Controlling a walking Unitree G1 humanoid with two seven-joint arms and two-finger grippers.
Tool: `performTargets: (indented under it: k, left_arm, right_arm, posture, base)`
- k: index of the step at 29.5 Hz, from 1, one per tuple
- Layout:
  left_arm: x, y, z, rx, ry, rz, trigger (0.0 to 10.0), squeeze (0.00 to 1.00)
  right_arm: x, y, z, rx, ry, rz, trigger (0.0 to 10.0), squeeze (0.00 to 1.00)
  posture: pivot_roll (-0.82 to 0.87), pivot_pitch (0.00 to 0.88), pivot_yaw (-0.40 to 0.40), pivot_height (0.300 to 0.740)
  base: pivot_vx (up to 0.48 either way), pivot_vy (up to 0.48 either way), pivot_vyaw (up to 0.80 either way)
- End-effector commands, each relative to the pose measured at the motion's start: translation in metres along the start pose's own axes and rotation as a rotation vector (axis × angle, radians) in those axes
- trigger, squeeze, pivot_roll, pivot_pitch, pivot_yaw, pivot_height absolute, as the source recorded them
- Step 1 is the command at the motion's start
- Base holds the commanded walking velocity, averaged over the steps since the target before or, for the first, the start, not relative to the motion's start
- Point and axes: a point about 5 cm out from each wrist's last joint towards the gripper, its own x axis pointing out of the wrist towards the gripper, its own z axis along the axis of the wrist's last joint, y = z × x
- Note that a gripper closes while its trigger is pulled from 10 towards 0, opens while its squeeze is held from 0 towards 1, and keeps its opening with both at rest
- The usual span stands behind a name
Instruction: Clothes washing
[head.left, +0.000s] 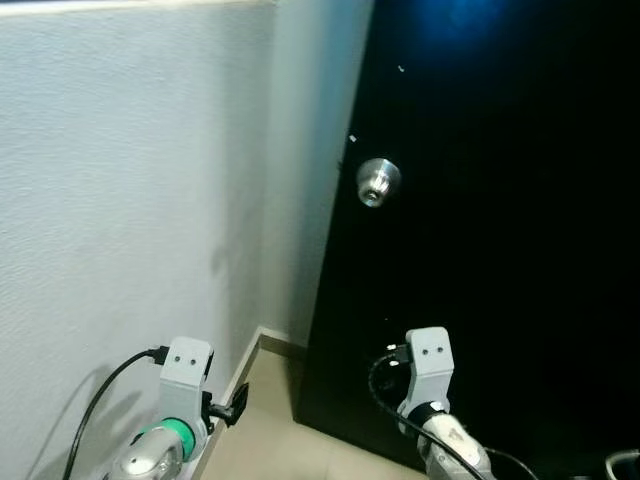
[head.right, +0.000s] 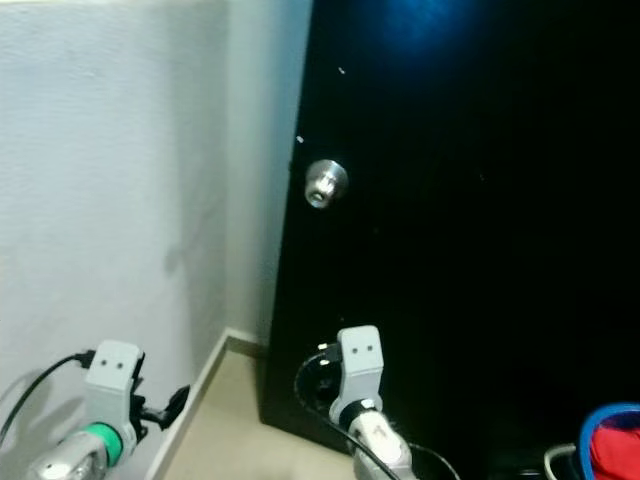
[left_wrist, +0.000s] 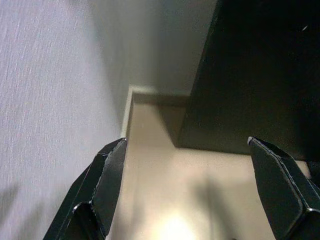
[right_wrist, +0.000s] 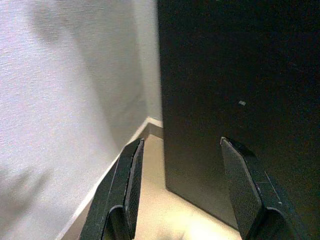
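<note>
You are facing a black door (head.left: 500, 230) standing beside a white textured wall (head.left: 120, 200), with a round silver doorknob (head.left: 377, 181) near the door's edge. Pale beige floor (left_wrist: 200, 200) is showing in the corner where a light skirting board (head.left: 250, 355) is running along the wall. Your left end effector (left_wrist: 185, 190) is hanging low near the wall, its two black fingers (left_wrist: 107, 175) spread wide apart and holding nothing, pointing down at the floor by the door's lower corner. Your right end effector (right_wrist: 182, 185) is hanging in front of the door's lower part, its fingers (right_wrist: 127, 185) likewise spread and gripping nothing. At the lower right corner of the right eye view, a blue-rimmed container (head.right: 598, 420) with something red (head.right: 615, 450) inside is peeking in, well apart from both end effectors; you cannot tell whether that is clothing.
</note>
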Motion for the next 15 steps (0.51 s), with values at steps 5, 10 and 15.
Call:
performTargets:
  k: [5, 10, 15]
  left_arm:
    - [0.0059, -0.0104, -0.0028, -0.045, 0.008, -0.024, 10.0, 0.00]
    - [0.0056, -0.0087, -0.0056, -0.016, -0.001, 0.005, 10.0, 0.00]
    - [0.0038, -0.0081, -0.0043, -0.028, -0.017, 0.002, 10.0, 0.00]
  right_arm:
    - [-0.0023, -0.0077, -0.0026, -0.002, 0.010, -0.030, 10.0, 0.00]
    - [-0.0020, -0.0081, -0.0032, -0.005, 0.009, -0.030, 10.0, 0.00]
    - [-0.0002, -0.0082, -0.0034, -0.012, 0.012, -0.021, 10.0, 0.00]
  posture:
    - [-0.02, 0.016, -0.007, 0.740]
    - [-0.02, 0.007, -0.017, 0.740]
    - [-0.01, 0.001, -0.021, 0.740]
  base:
    - [0.000, 0.000, -0.80]
    - [0.000, 0.000, -0.80]
    - [0.000, 0.000, -0.80]
